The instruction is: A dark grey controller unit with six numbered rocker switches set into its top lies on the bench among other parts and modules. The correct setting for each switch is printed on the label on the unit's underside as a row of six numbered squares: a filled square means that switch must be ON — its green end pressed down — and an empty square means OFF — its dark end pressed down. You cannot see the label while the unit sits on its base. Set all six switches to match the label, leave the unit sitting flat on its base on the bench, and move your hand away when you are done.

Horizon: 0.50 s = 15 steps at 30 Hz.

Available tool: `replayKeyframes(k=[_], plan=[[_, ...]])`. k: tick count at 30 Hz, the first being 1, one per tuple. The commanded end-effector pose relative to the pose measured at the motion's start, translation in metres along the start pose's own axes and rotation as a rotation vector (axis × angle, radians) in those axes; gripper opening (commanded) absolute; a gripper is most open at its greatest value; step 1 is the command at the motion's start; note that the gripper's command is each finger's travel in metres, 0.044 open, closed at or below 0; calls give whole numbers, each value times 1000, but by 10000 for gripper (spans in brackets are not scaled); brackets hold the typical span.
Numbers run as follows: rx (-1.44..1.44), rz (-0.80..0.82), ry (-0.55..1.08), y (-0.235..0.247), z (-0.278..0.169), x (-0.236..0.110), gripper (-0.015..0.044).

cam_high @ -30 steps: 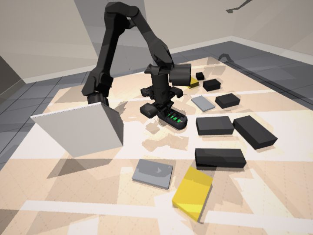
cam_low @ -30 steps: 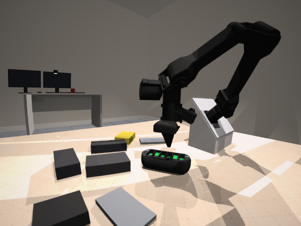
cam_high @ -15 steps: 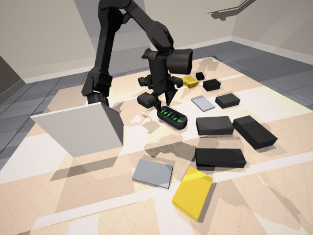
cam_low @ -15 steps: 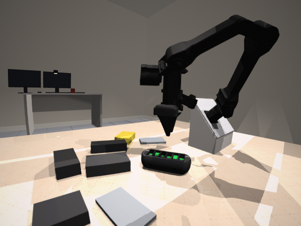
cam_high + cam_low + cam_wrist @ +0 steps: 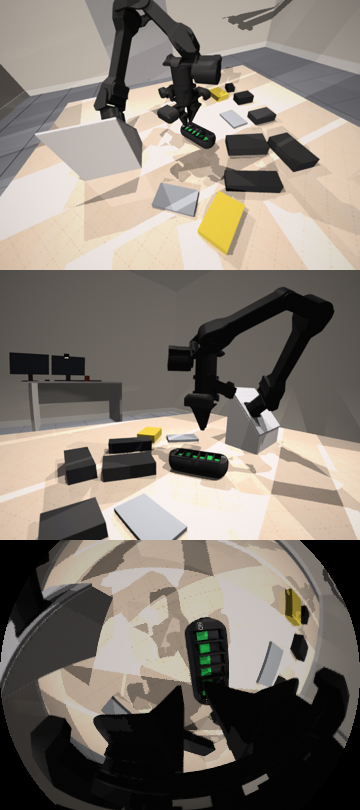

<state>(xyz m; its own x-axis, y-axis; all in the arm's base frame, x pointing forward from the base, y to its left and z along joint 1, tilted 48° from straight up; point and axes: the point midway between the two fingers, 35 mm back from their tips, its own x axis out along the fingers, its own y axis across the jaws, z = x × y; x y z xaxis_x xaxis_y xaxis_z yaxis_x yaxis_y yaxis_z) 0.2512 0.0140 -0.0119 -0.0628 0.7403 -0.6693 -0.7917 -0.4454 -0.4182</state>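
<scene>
Fingers [image 5: 202,428] slightly parted above patchily sunlit bench [image 5: 261,502]

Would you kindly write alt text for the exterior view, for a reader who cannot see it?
A black robot arm's gripper hangs just above a dark grey controller unit lying flat on the bench, green rocker switches facing up, fingers slightly parted and holding nothing. Black blocks, a yellow block and grey plates lie around it.

Black block [image 5: 246,144] crowds the controller's [image 5: 198,135] right; left seems open.
</scene>
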Motion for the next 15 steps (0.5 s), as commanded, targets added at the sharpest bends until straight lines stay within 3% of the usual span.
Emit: replayKeyframes(k=[1, 12, 15], plan=[[-5, 2, 3, 0, 0, -1, 0], [-5, 2, 3, 0, 0, -1, 0], [0, 1, 1, 0, 0, 0, 79]])
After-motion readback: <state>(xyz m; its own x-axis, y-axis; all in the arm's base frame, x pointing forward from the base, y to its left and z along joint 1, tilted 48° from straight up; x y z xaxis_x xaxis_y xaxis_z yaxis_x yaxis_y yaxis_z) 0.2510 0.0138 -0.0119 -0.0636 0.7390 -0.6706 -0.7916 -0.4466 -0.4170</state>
